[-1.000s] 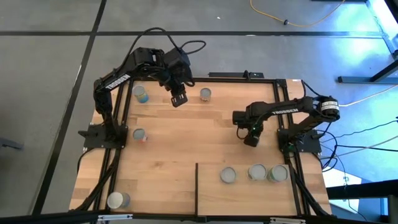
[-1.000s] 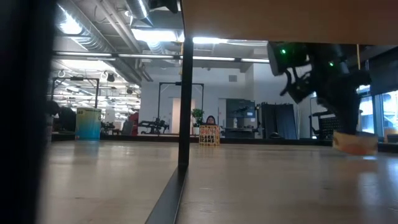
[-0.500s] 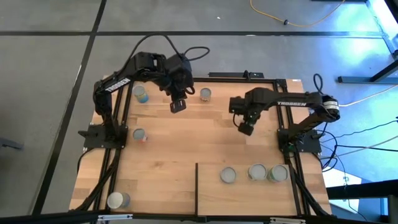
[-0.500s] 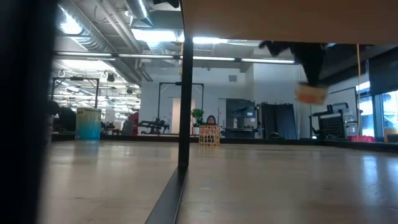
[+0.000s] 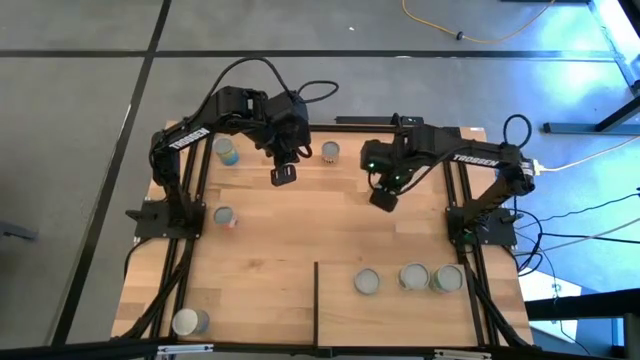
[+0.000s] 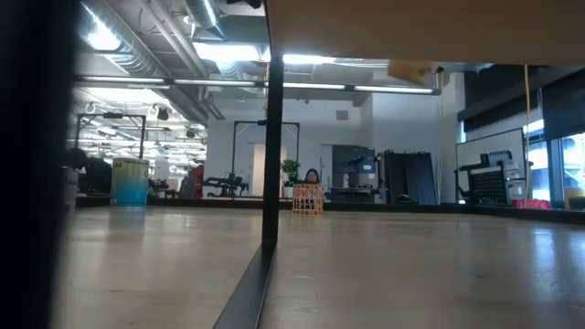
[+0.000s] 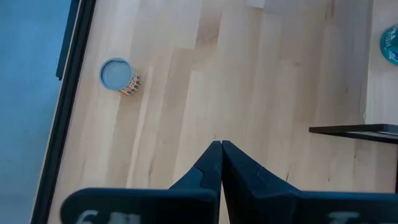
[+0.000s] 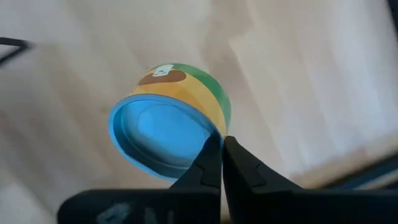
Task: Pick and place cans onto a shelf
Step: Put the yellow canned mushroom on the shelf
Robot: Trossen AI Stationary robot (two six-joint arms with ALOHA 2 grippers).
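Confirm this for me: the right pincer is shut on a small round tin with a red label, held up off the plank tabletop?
Not quite: the label is green and yellow, not red. The right wrist view shows the right pincer shut on the rim of the small round tin, held up off the wooden plank tabletop.

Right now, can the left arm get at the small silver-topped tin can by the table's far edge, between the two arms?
Probably yes. The left gripper hangs close beside that can, with only bare tabletop between them. It is shut and empty, so it must open first.
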